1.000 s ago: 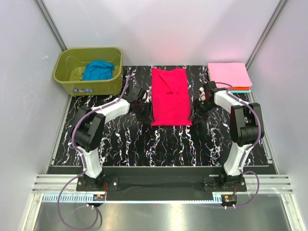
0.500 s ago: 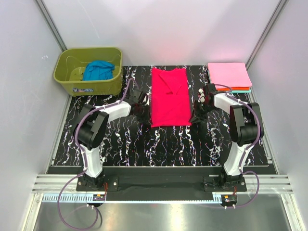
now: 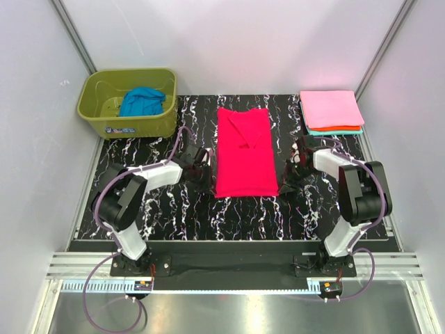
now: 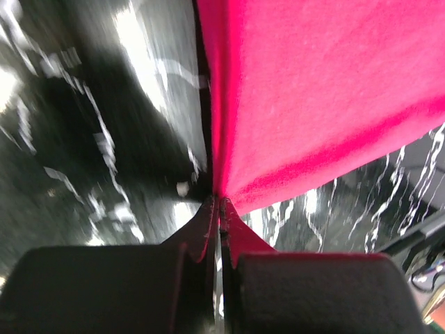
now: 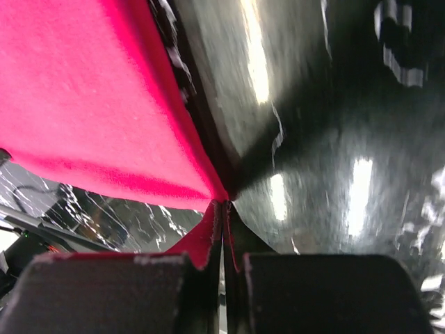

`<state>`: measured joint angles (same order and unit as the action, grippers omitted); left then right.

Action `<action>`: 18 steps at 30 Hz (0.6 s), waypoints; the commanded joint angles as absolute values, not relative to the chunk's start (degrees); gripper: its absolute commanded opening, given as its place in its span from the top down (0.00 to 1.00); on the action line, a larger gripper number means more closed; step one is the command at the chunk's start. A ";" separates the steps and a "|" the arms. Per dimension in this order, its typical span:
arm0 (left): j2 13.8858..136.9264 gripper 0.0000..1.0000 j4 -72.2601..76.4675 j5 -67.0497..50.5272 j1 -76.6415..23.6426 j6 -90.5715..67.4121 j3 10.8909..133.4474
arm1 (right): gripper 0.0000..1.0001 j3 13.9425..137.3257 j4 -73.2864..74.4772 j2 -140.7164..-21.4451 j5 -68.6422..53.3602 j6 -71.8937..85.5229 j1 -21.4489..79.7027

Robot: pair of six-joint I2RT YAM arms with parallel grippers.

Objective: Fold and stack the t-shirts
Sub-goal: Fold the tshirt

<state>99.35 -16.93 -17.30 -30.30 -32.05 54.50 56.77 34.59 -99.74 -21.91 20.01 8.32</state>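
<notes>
1. Wrist views only: left gripper (image 4: 219,202) and right gripper (image 5: 224,203) pressed together, each pinching an edge of the crimson-red t-shirt (image 3: 242,154).
2. Top view only: lying flat mid-table (image 3: 167,209), with bare marbled room toward the near edge.
3. Farthest: light pink t-shirt (image 3: 331,108) topping the right-corner stack; blue t-shirt (image 3: 142,101) in the olive tub (image 3: 90,104), far left.

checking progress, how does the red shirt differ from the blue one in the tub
The red t-shirt lies flat, folded into a long strip; the blue t-shirt sits crumpled in the green tub. The left claw and right claw pinch the red one's near corners; nothing holds the blue one. Both are plain single-colour cloth.
</notes>
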 commanded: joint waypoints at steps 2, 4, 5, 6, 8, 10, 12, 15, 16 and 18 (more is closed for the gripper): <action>94.05 1.00 -15.47 -17.31 -31.72 -33.75 50.81 | 1.00 53.09 34.81 -94.31 -19.60 21.44 8.52; 93.08 1.00 -14.33 -18.63 -33.13 -35.41 48.79 | 1.00 50.90 34.28 -91.85 -20.47 22.58 9.31; 92.29 1.00 -14.24 -18.63 -33.57 -35.94 48.17 | 1.00 50.02 33.84 -91.06 -21.09 23.20 9.58; 91.76 0.99 -14.24 -18.46 -34.01 -36.38 46.68 | 1.00 48.27 33.40 -90.18 -21.44 24.60 9.93; 90.01 0.91 -13.98 -17.49 -34.80 -37.53 45.27 | 1.00 46.42 33.05 -87.90 -21.09 26.19 10.02; 87.73 0.86 -14.06 -17.23 -34.98 -38.23 43.60 | 0.96 44.39 32.96 -86.14 -20.83 27.51 10.11; 86.14 0.71 -14.32 -17.31 -34.98 -38.32 42.98 | 0.86 43.51 32.87 -85.26 -20.92 28.03 10.11; 83.15 0.65 -15.73 -18.36 -34.98 -38.15 44.64 | 0.72 44.29 33.83 -83.59 -21.35 28.74 10.11; 82.62 0.62 -16.52 -19.15 -34.98 -37.97 45.43 | 0.70 44.82 34.36 -83.15 -21.36 29.00 10.11; 81.74 0.62 -17.14 -19.77 -34.81 -37.36 48.41 | 0.67 46.83 36.81 -81.57 -20.31 30.05 10.11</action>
<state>84.73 -17.58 -18.09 -34.92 -37.74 43.59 43.68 34.63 -85.14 -21.76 27.83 9.80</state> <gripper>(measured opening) 0.374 0.317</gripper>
